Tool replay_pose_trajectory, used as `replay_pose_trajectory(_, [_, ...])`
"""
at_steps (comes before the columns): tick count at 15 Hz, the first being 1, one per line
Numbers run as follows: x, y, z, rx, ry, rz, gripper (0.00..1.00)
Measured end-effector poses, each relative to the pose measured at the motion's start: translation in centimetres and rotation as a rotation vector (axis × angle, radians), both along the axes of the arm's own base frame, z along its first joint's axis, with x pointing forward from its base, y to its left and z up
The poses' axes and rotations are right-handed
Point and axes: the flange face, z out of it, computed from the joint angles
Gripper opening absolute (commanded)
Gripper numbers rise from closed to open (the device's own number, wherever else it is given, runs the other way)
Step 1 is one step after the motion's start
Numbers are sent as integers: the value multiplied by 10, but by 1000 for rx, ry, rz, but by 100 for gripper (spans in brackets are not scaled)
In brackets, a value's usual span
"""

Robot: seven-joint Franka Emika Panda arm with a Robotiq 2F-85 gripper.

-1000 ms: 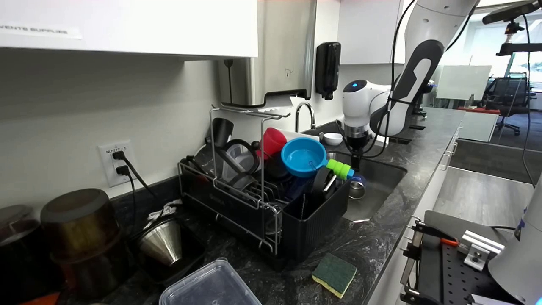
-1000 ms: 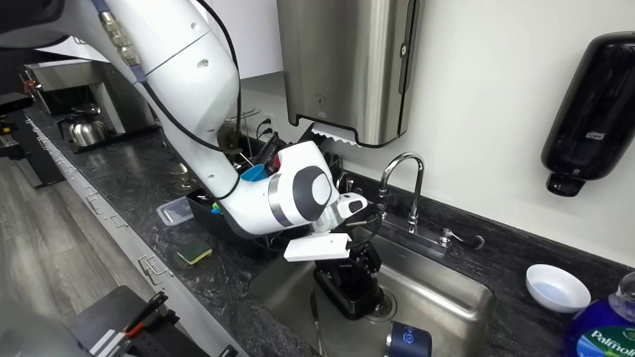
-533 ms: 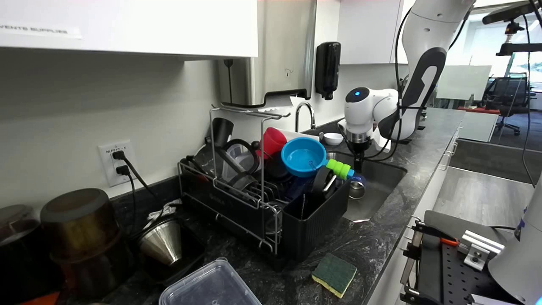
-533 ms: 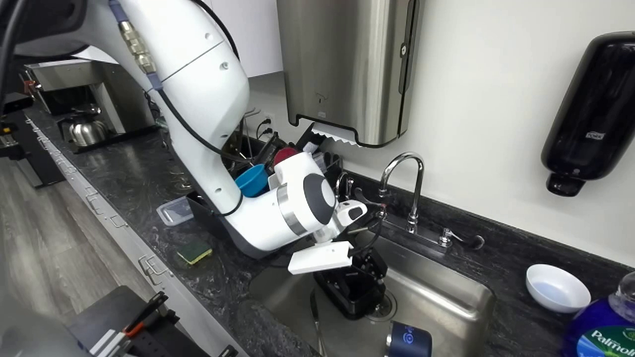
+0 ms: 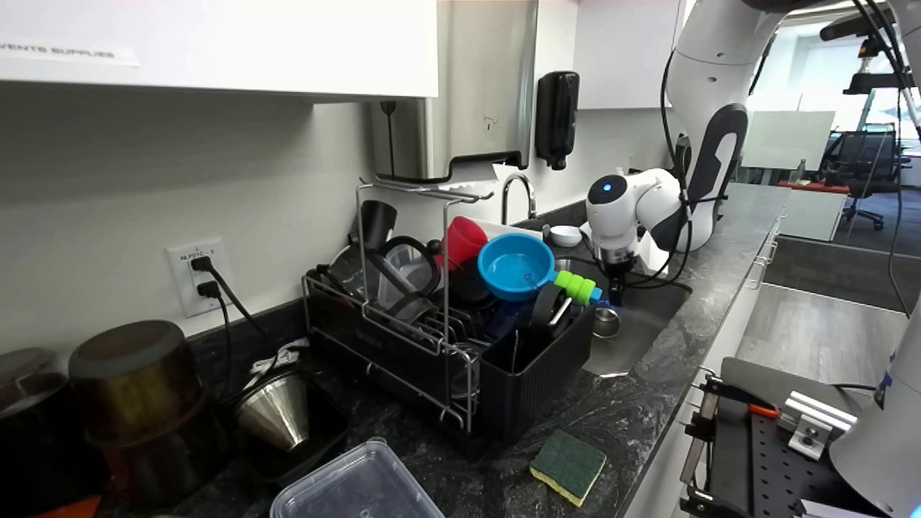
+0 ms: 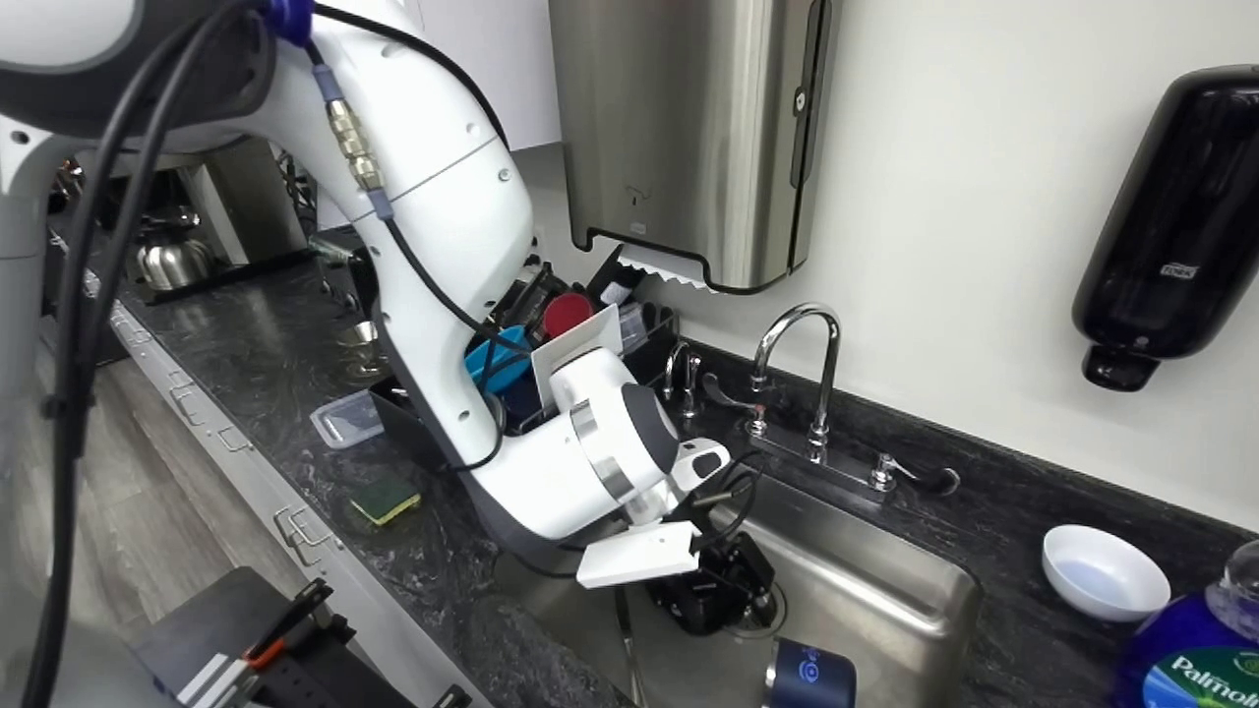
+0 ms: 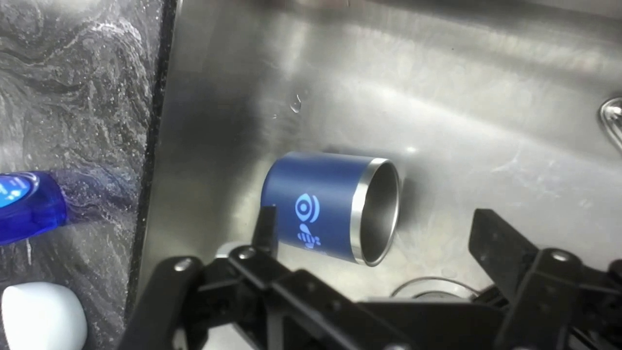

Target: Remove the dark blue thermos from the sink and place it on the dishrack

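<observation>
The dark blue tumbler [image 7: 316,204], steel inside, lies on its side in the sink [image 7: 486,87], its long axis roughly parallel to the front edge of the table [image 5: 637,403]; its base faces the end with the Palmolive bottle [image 6: 1205,639], its mouth the dish rack [image 5: 403,363] by the back edge; the gripper [image 7: 374,216] is spread wide, holding nothing; in an exterior view it hangs near the drain [image 6: 775,615], the dark blue tumbler lying beyond it, on the side away from the dish rack. The coming move turns, I judge, on one angle; in the wrist view the fingers [image 7: 500,253] part along nearly the same line as the tumbler's axis, so a pinch across the round wall would want a turn of the wrist; one finger inside the mouth, clasping the rim, may be another way; the lift and the carry to the dish rack are not yet done.
</observation>
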Motion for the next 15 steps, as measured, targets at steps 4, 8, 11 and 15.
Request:
replay_pose_trajectory(4, [-4,-5,-25,-26,14,-11,100])
replay_pose_trajectory(8, [-6,-10,-49,-67,9,1,100])
replay_pose_trajectory(11, [-6,-12,-64,-95,-5,22,100])
replay_pose_trajectory(15, [-6,-15,-76,-125,-42,42,100])
